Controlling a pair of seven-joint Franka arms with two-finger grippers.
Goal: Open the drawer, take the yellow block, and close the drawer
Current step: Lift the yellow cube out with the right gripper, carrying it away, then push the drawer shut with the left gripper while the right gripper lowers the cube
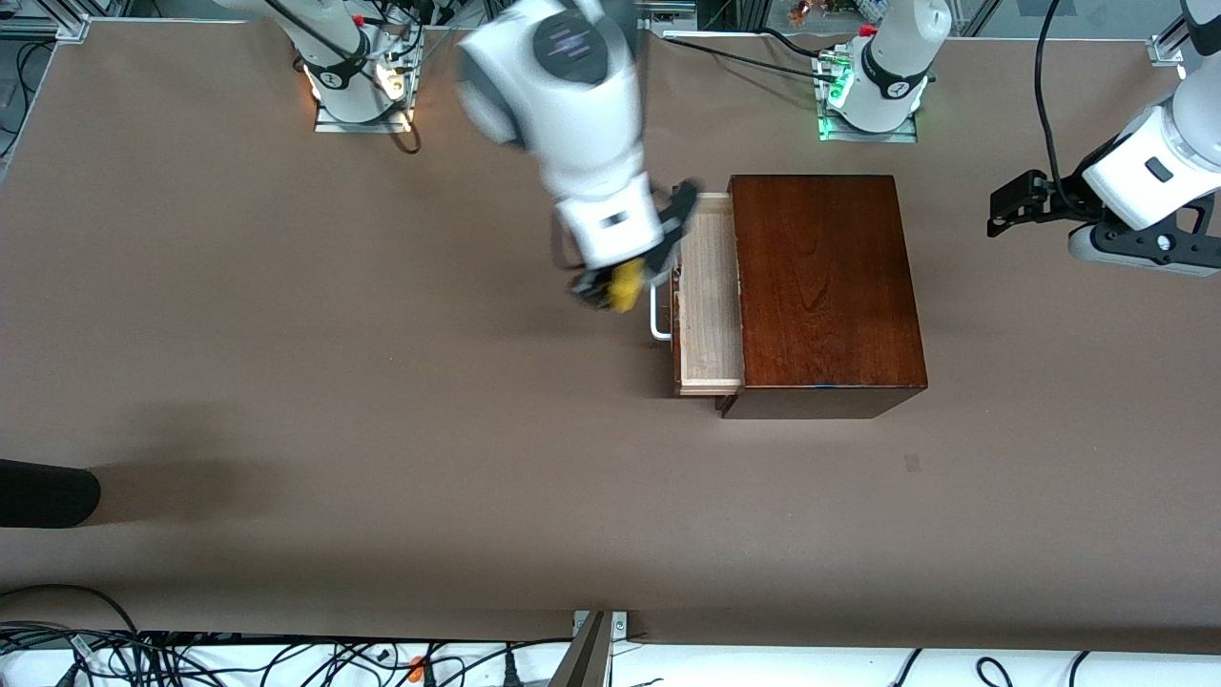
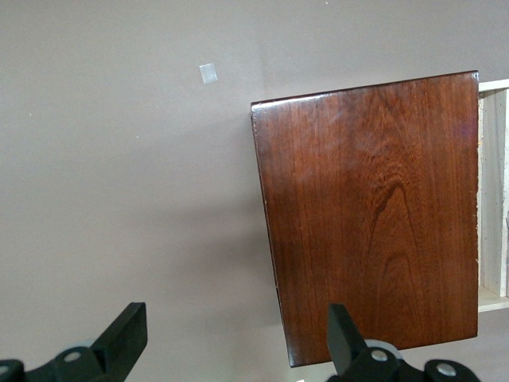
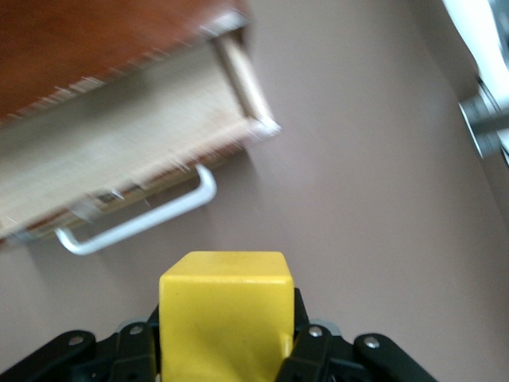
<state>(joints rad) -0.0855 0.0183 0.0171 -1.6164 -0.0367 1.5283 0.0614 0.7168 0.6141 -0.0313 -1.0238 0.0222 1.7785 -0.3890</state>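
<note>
The drawer [image 1: 711,296] stands pulled out of the dark mahogany box [image 1: 825,286], its pale wood tray showing nothing inside and its white bar handle [image 1: 656,320] toward the right arm's end of the table. My right gripper [image 1: 615,286] is shut on the yellow block [image 1: 625,286] and holds it in the air over the table just beside the handle. In the right wrist view the block [image 3: 225,314] sits between the fingers, with the drawer [image 3: 119,151] and handle [image 3: 139,221] past it. My left gripper [image 1: 1016,205] is open and empty, waiting over the left arm's end of the table; it also shows in the left wrist view [image 2: 235,338].
The box [image 2: 374,207] shows in the left wrist view. A small pale patch [image 1: 913,463] lies on the table nearer the front camera than the box. A dark object [image 1: 43,493] pokes in at the right arm's end.
</note>
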